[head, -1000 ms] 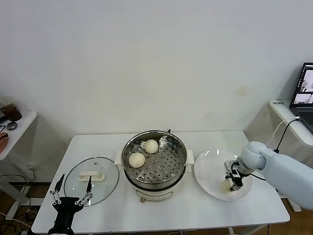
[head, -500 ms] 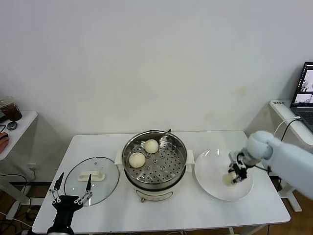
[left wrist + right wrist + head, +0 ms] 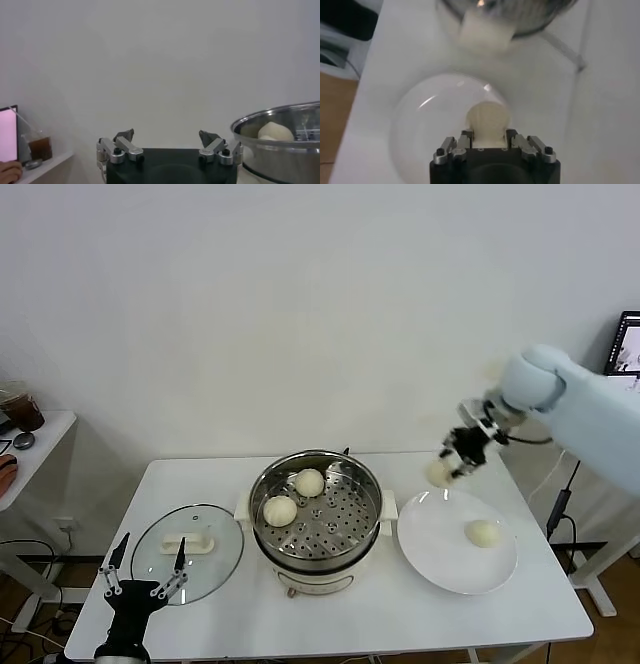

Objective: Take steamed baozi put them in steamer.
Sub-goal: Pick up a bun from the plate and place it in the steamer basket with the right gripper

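Presently, contents as follows.

Right gripper (image 3: 452,464): fingers closed tight on one baozi, held in the air above the far edge of the plate, between plate and steamer handle; the arm reaches in from the right.
Held baozi (image 3: 440,473): one, pale cream, clamped between the finger pads (image 3: 468,137); in the right wrist view (image 3: 488,121) it sits directly in front of the jaws, over the plate.
Left gripper (image 3: 146,575): fingers spread wide, holding nothing; held high above the near left corner of the table, just beside the glass lid. In the left wrist view (image 3: 169,142) both fingertips stand well apart with only wall between them.
Steamed baozi, total count: four.
Baozi in steamer: two, one toward the back (image 3: 309,482), one toward the left (image 3: 280,510), near each other but apart.
Baozi on plate: one (image 3: 483,533), lying right of centre.
Steamer (image 3: 345,529): one, shiny perforated steel basket on a white pot base with side handles, table centre, uncovered.
Plate (image 3: 430,549): one, flat, white, round, just right of the steamer.
Glass lid (image 3: 222,549): one, white handle on top, lying flat left of the steamer.
Table (image 3: 350,614): one, white.
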Motion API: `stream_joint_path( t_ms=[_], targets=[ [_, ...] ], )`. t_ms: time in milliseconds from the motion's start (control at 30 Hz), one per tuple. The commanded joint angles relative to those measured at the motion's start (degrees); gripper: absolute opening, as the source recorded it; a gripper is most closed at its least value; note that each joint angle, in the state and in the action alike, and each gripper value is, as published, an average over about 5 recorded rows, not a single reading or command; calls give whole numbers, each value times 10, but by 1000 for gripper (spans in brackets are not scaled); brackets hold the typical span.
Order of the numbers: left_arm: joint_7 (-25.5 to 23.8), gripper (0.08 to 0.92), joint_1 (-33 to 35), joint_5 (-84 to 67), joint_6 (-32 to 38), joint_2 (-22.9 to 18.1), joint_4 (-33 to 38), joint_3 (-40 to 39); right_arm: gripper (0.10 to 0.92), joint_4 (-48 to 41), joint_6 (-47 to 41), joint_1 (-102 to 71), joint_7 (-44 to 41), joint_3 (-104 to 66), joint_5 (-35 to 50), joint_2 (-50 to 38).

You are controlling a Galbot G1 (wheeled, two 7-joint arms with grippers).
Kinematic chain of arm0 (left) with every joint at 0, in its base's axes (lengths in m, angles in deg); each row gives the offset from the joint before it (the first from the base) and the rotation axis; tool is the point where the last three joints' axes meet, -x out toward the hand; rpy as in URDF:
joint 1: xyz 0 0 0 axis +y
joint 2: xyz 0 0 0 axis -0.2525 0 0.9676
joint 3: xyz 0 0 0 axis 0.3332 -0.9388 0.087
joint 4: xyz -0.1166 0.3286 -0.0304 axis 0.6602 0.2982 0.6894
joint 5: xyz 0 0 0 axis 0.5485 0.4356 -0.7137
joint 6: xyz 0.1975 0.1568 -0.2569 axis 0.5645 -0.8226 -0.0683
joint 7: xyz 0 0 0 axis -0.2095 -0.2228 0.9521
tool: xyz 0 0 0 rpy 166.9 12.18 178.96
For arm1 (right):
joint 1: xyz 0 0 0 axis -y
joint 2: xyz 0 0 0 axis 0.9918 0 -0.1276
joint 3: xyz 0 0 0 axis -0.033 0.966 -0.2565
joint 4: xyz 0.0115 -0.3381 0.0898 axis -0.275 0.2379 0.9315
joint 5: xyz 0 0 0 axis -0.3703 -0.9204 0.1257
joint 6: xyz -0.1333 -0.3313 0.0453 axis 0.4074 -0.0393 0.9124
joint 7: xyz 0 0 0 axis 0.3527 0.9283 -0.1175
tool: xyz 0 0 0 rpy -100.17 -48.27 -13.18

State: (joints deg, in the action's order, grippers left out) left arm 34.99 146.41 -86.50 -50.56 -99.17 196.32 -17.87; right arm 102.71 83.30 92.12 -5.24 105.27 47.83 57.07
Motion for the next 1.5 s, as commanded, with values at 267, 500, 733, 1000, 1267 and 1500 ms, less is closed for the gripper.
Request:
stream_joint_path(
  t_ms=[267,500,733,1000,1267,1500],
  targets=[
    [0,823,4,-1,1,-4,6,13,424,38,150,88,58,164,44,272],
    [0,823,4,-4,1,-6,6,20,424,-4,235,55,66,190,-51,327],
    [0,823,3,-4,2,-8,4,22,424,-19,285,22,79,192,-120,340],
    [0,823,-1,-5,3,-9,-2,22,431,-7,299,22,56,207,-128,333],
    [0,823,-1,-7,4,-9,-5,22,445,11,294,29,36,218,-96,328],
    [1,823,0,-7,4,-9,-4,22,545,14,293,23,41,220,-87,322]
  ],
)
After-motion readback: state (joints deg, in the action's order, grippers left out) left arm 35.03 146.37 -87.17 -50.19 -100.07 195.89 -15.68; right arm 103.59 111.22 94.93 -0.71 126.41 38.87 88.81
